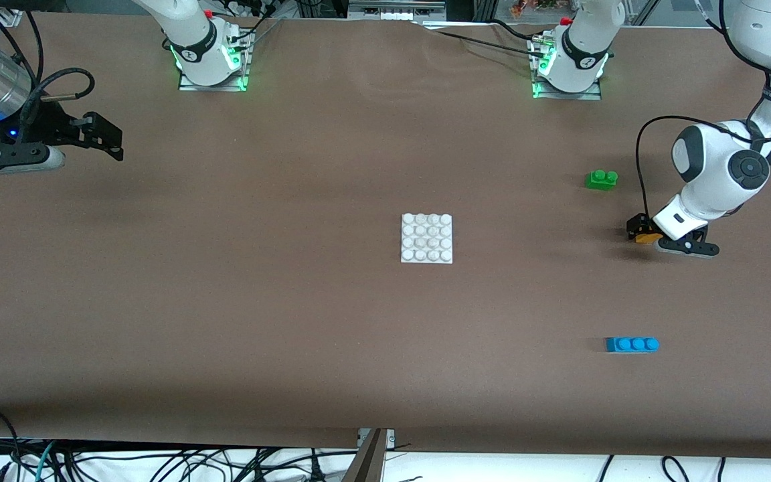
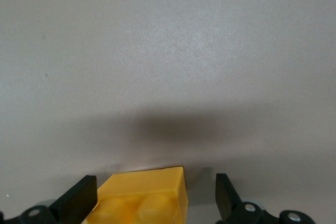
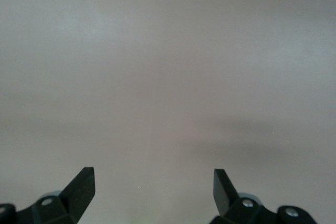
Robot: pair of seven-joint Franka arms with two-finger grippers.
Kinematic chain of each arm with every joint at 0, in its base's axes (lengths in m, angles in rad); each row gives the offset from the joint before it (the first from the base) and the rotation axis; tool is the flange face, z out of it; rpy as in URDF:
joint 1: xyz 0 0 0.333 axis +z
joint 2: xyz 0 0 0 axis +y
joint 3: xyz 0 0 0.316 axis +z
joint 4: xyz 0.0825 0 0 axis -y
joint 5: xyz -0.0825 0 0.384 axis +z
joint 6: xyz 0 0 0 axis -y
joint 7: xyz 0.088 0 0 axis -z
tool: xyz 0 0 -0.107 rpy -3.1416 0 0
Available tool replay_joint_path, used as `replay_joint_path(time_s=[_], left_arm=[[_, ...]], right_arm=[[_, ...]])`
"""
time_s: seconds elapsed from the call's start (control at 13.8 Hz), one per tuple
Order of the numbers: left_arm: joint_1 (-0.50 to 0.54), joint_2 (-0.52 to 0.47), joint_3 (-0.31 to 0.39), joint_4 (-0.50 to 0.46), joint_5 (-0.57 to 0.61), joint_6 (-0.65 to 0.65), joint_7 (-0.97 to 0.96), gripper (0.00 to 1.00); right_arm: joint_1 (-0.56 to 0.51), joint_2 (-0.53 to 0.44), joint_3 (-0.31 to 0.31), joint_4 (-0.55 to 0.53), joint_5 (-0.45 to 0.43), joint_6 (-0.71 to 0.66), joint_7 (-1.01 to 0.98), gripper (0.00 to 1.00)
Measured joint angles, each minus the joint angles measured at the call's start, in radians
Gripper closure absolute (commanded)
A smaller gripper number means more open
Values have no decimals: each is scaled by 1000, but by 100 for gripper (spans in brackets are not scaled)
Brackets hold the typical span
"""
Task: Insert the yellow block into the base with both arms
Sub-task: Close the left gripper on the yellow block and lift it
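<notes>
This was a robotics lab. Two white arms were bolted to metal plates at the edge of a table under a plain brown cover, their bases lit green. Loose cables ran along the floor by the table, and aluminium framing stood past the bases. Only toy bricks and a studded plate lay on the cover.

A green two-stud brick sits on the brown table toward the left arm's end, while a longer blue three-stud brick (lying flat, studs up) rests well apart, nearer the front camera.
</notes>
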State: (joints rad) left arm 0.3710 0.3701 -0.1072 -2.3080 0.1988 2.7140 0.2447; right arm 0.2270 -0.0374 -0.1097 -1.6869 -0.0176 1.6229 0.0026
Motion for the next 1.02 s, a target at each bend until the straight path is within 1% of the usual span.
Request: replay_joint_path(time_s=[0.58, 0.73, 0.87, 1.02], left_arm=[[2, -7, 1, 0, 31, -4, 0, 0], [2, -3, 1, 0, 31, -4, -2, 0], [4, 1, 2, 0, 31, -4, -50, 0], [5, 1, 3, 0, 31, -4, -150, 0]], right_arm=[[-2, 3, 0, 32, -3, -1, 0, 0], [-3, 21, 1, 33, -19, -2, 0, 0], [-3, 42, 3, 39, -43, -6, 0, 0], [-2, 50, 8, 47, -44, -6, 0, 0]])
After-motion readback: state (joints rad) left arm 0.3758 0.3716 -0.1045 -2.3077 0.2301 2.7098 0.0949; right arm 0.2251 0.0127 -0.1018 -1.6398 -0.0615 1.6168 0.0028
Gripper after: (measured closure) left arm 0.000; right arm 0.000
